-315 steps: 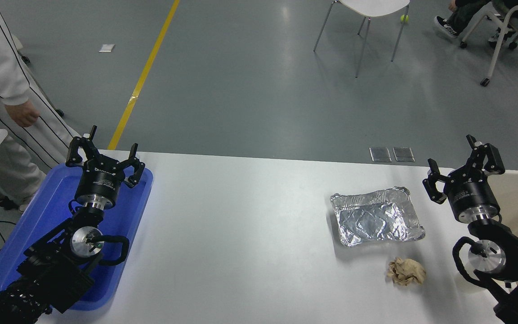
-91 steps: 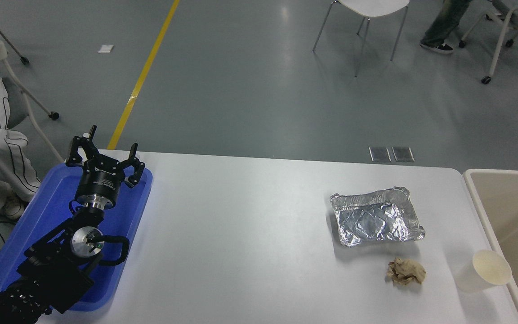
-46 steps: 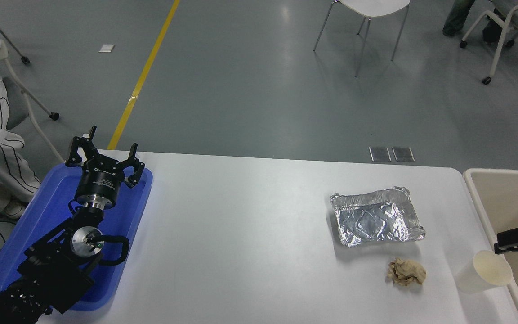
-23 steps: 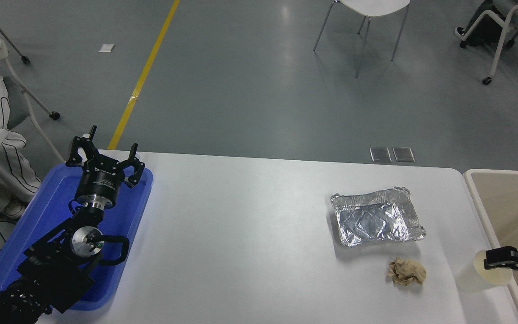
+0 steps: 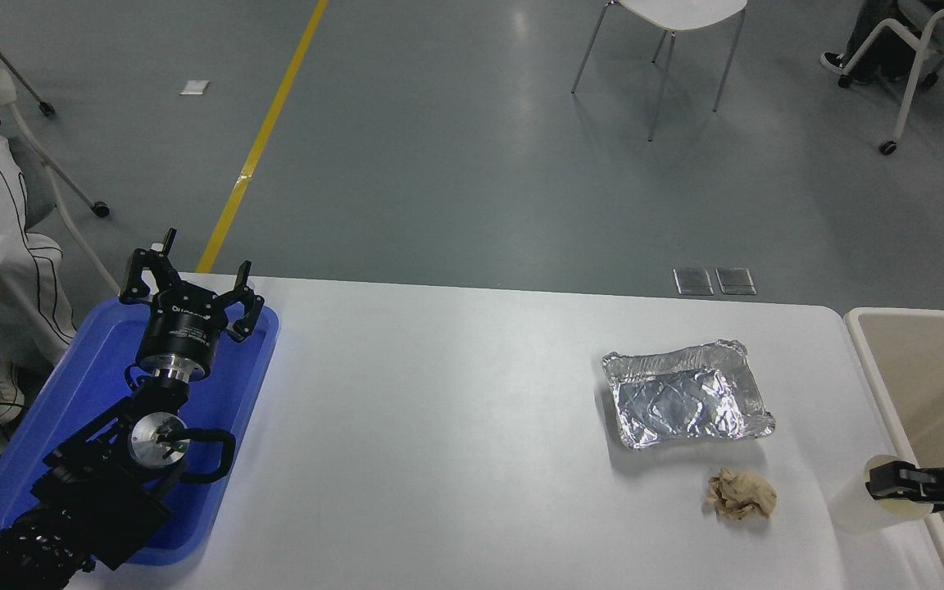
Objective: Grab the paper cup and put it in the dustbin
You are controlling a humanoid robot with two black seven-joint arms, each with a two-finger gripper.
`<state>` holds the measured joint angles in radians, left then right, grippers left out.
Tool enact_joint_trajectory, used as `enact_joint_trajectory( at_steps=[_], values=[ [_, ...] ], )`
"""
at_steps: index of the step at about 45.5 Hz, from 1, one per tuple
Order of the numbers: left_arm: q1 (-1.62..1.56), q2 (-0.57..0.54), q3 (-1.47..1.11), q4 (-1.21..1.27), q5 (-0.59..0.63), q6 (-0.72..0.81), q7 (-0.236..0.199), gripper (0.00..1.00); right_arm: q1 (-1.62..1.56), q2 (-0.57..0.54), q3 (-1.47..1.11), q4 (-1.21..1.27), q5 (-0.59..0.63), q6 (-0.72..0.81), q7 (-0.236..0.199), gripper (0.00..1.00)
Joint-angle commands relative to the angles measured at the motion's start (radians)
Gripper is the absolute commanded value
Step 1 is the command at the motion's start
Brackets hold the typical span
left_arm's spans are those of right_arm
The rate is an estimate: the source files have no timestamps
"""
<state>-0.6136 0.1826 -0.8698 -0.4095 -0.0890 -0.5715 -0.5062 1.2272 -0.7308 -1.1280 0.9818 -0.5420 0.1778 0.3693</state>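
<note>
Paper cup point(image 5: 853, 504) stands upright near the table's point(image 5: 456, 426) front right corner, just beside the white rim of the dustbin point(image 5: 882, 393), which sits against the table's right edge. The right gripper point(image 5: 890, 483) reaches in from the right edge across the bin's rim, its black finger over the cup's mouth; whether it has clamped the cup or hangs loose cannot be told from this angle. A crumpled tan paper wad point(image 5: 740, 494) lies just left of the cup, apart from it, and a silver foil tray point(image 5: 685, 403) sits behind the wad, toward the table's right side. The left gripper point(image 5: 191, 288) is parked with fingers spread wide over the blue plastic tray point(image 5: 70, 401) at the table's left edge.
</note>
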Motion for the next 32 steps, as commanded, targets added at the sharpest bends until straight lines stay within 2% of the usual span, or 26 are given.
enact_joint_trajectory(
  at_steps=[1,19,32],
  values=[
    [0.000,0.000,0.000,0.000,0.000,0.001,0.000,1.00,-0.006,-0.006,0.007,0.003,0.063,0.002,-0.001,0.00],
    [-0.002,0.000,0.000,0.000,0.000,-0.001,0.000,1.00,0.021,-0.009,-0.002,0.017,0.065,0.003,0.000,0.00],
    [-0.002,0.000,0.000,0.000,0.000,-0.001,0.000,1.00,0.299,-0.012,-0.170,0.218,0.037,0.017,0.003,0.00]
  ],
)
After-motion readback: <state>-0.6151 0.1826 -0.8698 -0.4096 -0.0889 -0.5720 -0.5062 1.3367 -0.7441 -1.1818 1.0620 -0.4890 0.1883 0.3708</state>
